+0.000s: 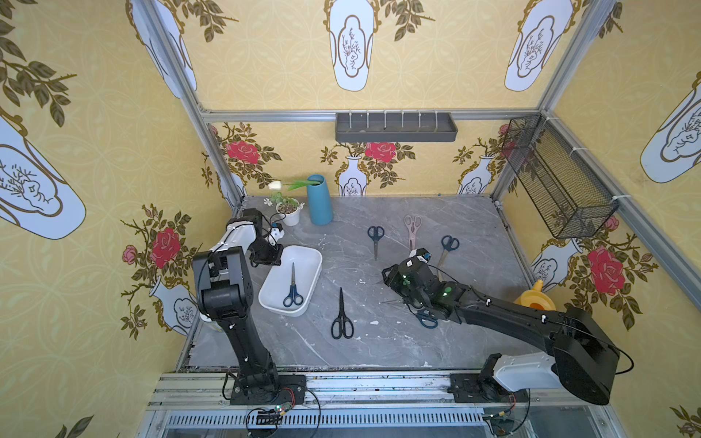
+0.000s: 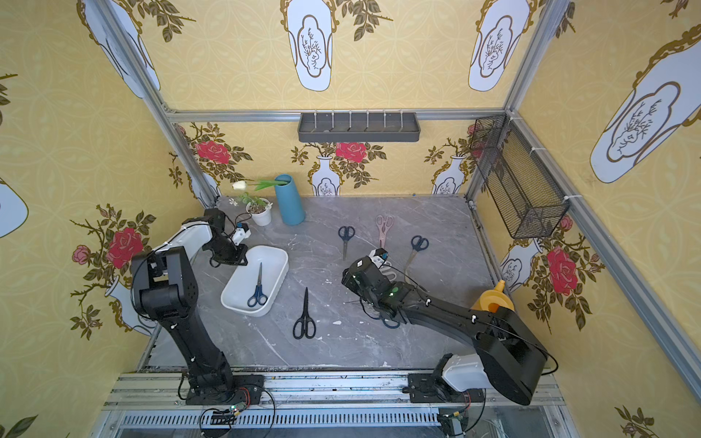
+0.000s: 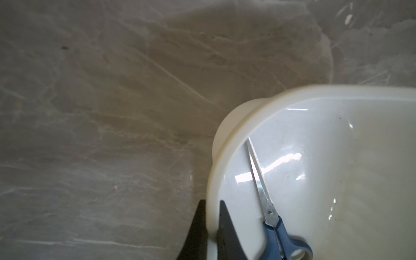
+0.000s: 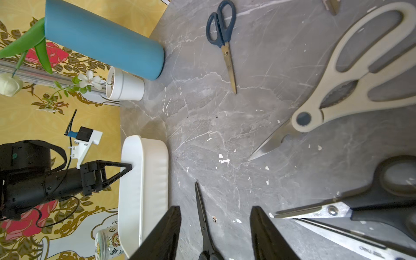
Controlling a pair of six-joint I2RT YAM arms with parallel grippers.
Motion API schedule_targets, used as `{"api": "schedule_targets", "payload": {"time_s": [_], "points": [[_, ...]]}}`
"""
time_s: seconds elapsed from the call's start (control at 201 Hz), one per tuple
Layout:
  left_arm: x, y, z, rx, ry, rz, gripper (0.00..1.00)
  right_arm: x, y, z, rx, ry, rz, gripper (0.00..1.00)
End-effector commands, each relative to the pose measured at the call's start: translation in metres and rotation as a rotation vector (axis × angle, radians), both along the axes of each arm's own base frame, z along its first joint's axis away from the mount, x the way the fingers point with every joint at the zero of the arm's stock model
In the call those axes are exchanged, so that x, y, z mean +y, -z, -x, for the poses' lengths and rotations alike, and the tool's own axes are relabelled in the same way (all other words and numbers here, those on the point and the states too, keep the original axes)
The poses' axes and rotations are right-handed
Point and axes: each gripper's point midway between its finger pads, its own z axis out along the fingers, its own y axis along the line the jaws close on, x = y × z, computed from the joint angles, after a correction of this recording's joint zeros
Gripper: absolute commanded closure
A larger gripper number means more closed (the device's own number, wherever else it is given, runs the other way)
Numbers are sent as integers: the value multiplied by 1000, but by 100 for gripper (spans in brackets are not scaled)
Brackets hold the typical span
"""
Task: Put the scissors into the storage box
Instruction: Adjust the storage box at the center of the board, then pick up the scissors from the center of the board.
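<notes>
Clamping our left end effector (image 3: pixel 212 201) on the shallow white plastic storage box (image 1: pixel 275 282) rim, we hang the right end effector (image 4: pixel 216 209), jaws apart; black-handled steel scissors (image 1: pixel 341 313) lie leftward on the worktop, blades pointing rearward.

Eight scissors (image 1: pixel 293 284) (image 1: pixel 341 314) (image 1: pixel 375 237) (image 1: pixel 412 227) (image 1: pixel 447 246) (image 1: pixel 426 317) (image 4: pixel 326 90) (image 4: pixel 371 202); two arms (image 1: pixel 227 295) (image 1: pixel 512 318); one each of storage box (image 1: pixel 280 310), vase (image 1: pixel 319 204), flowerpot (image 1: pixel 290 216), tray (image 1: pixel 396 131), basket (image 1: pixel 561 182), watering can (image 1: pixel 535 299).
</notes>
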Motion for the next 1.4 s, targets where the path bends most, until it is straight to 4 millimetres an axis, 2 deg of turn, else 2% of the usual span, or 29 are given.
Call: {"api": "schedule_targets", "payload": {"time_s": [0.0, 0.105, 0.164, 0.209, 0.274, 0.363, 0.433, 0.528, 0.642, 0.762, 0.886, 1.031, 1.165, 1.299, 1.399], "points": [[3, 8, 12, 81, -110, 36, 100, 9, -9, -8, -23, 0, -42, 45], [8, 15, 13, 84, -120, 4, 94, 11, -5, -8, -8, -10, -40, 45], [9, 14, 11, 80, -127, 4, 87, 11, -2, -8, 0, -5, -43, 45], [9, 10, 8, 73, -139, 9, 77, 12, 1, -8, 8, -7, -51, 45], [6, -6, 5, 50, -157, 29, 66, 13, 5, -9, 20, -11, -57, 45], [1, -41, 6, -4, -178, 57, 59, 16, 11, -9, 54, -29, -40, 44], [-5, -66, 15, -24, -199, 83, 54, 16, 19, -5, 105, -40, -2, 44], [-15, -92, 38, -43, -211, 114, 54, 16, 25, 3, 153, -61, 54, 44], [-30, -112, 72, -47, -230, 166, 55, 17, 28, 15, 190, -71, 81, 44], [-41, -123, 100, -62, -246, 205, 55, 25, 38, 28, 278, -130, 109, 44], [-37, -123, 118, -63, -296, 168, 55, 45, 47, 55, 343, -246, 232, 45], [-31, -131, 130, -142, -286, 112, 55, 74, 55, 98, 408, -364, 388, 45], [-20, -136, 136, -192, -279, 70, 56, 90, 57, 136, 459, -385, 521, 47], [-13, -144, 136, -220, -328, 121, 57, 112, 62, 157, 476, -401, 545, 52], [-5, -147, 138, -224, -365, 125, 57, 108, 71, 168, 501, -345, 608, 59]]}}
